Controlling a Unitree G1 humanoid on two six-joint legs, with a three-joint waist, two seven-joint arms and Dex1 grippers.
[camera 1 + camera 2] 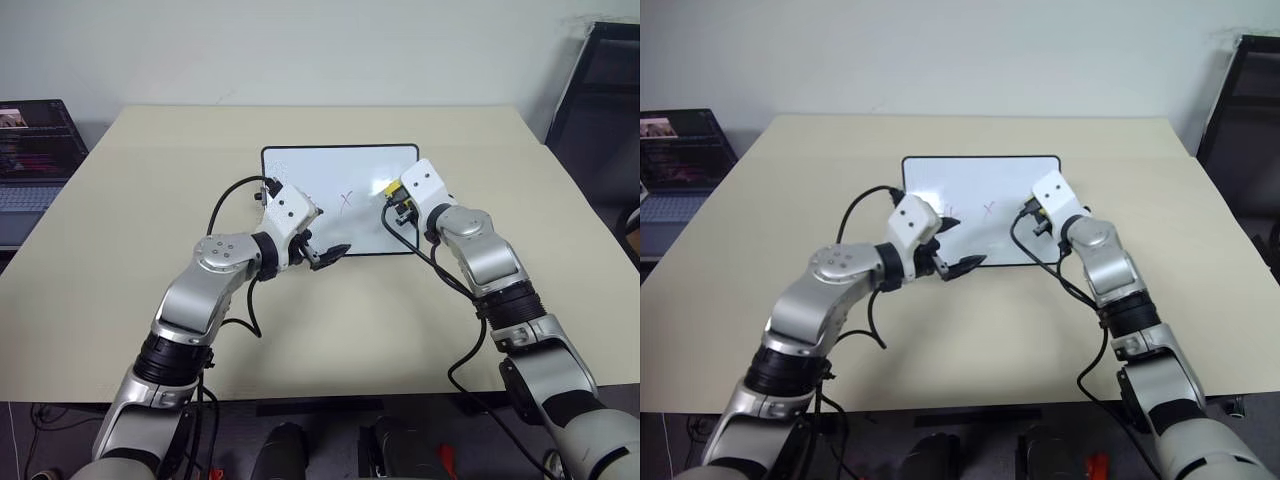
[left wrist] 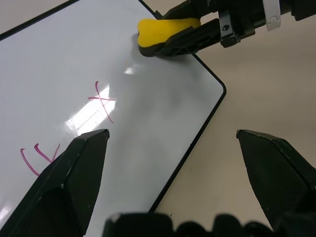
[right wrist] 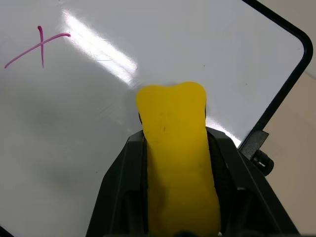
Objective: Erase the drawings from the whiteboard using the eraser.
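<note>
While the left gripper [image 1: 333, 253] hovers with its jaws spread wide in front of the lower edge of the whiteboard [image 1: 330, 165] propped up on the beige surface [image 1: 150, 200], pink drawings [image 2: 101, 101] show mid-board, and the right gripper [image 3: 177, 148] presses the yellow eraser [image 3: 175, 148], clenched in its jaws, against the board's right part.

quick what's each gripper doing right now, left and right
Left gripper: open, holding nothing, in front of the whiteboard's lower edge.
Right gripper: shut on the yellow eraser, on the whiteboard.
</note>
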